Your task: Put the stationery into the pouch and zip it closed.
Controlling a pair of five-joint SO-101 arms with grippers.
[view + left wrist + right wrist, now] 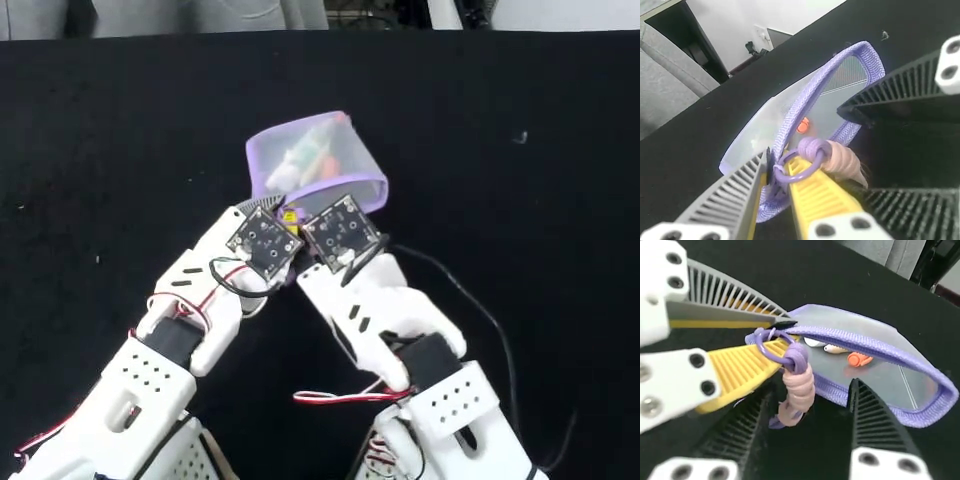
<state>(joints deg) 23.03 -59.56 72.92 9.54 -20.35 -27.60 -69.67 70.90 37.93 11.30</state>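
**Pouch mid-counter, both grippers crowding its zip end**

The pouch (320,150) is sitting around the middle of the black cloth counter (120,130), a bit toward the far edge. It's a soft, frosted see-through plastic thing with woven purple webbing running round its rim. The mouth is gaping in a rounded loop, so the zip isn't closed. The stationery (315,150) is lying inside, showing through the wall. I'm seeing a small orange piece (858,359) and a couple of whitish rounded bits (815,342), but it's too fuzzy to say what they are.

The left gripper (787,333) has ribbed fingers, one grey and one yellow. They're pressing nearly together, pinching the pouch at its near end right where the thin purple zip ring (765,351) is sitting.

A chunky pink cord (797,385), twisted and knotted at the top, is hanging off that ring. The right gripper (811,387), with black ribbed fingers, is sitting spread wide with the cord dangling between them. I can't tell if either finger is touching it.

In the high view the two arms are meeting in a V at the pouch's near side.
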